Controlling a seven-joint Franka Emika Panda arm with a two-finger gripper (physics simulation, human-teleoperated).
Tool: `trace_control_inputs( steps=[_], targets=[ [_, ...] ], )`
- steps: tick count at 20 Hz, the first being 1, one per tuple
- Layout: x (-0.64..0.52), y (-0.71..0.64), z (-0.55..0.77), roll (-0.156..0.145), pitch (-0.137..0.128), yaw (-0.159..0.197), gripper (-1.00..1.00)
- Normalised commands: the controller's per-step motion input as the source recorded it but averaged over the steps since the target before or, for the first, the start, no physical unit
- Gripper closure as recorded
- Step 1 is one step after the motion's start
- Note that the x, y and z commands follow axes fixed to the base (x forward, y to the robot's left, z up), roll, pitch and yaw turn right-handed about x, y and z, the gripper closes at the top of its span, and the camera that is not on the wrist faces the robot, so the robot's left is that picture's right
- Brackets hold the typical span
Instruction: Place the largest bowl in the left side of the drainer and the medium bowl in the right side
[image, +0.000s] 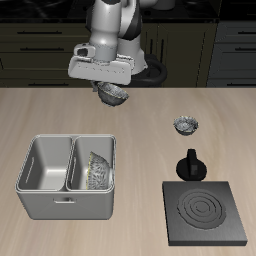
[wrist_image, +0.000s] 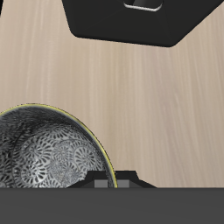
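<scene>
Light grey metal two-compartment drainer (image: 45, 196) near the table's front edge. One compartment bare; the other holds a shiny grey speckled bowl (image: 98, 170), tilted against the wall. Its rank in size cannot be told from here.

Farther back, the gripper (image: 112, 93) hangs above the wooden table (image: 150, 130), jaws clamped on the rim of another shiny grey patterned bowl (image: 114, 96) (wrist_image: 48, 153), lifted off the surface. Wrist view shows its speckled inside.

Beyond, a small shiny grey bowl (image: 185, 125) sits alone on the table. Nearer the front: a black stove knob (image: 190, 165), just beside a flat black square stove plate (image: 205, 212).
</scene>
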Motion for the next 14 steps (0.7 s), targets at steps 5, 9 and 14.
trace_control_inputs(
  steps=[5, 9, 14],
  targets=[
    [0.40, -0.36, 0.27, -0.066, 0.049, -0.007, 1.00],
    [0.63, -0.73, 0.22, -0.078, 0.102, -0.091, 1.00],
    [0.35, -0.54, 0.26, -0.072, 0.003, -0.055, 1.00]
  ],
)
